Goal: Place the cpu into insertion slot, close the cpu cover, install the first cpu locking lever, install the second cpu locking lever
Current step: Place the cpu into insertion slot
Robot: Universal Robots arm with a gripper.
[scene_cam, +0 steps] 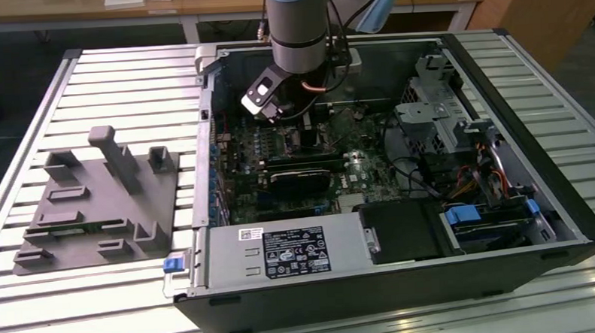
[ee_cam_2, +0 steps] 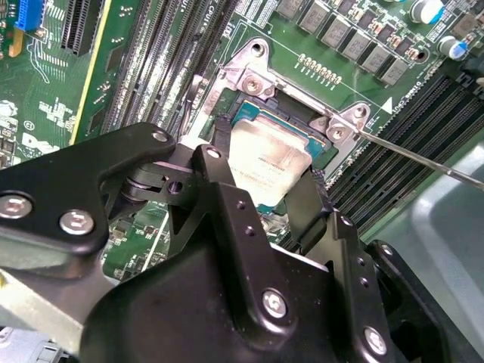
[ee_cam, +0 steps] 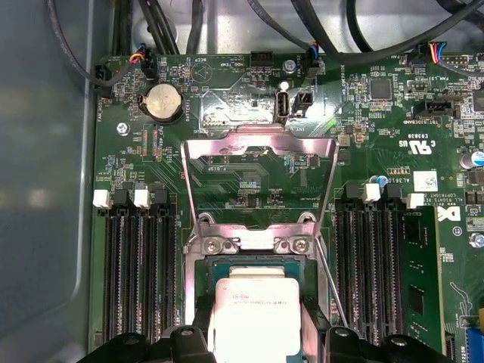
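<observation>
We find the gripper point(ee_cam_2: 265, 180) clamped on the chip point(ee_cam: 257, 314) at the socket point(ee_cam: 227, 266); the hinged cover point(ee_cam: 261, 142) stands fully open.

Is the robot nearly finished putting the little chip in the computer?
Not yet. Done: the cpu is picked up. In hand: the gripper holds it right over the insertion slot. Left: the cpu cover stands open and a thin locking lever sticks out unlatched.
</observation>
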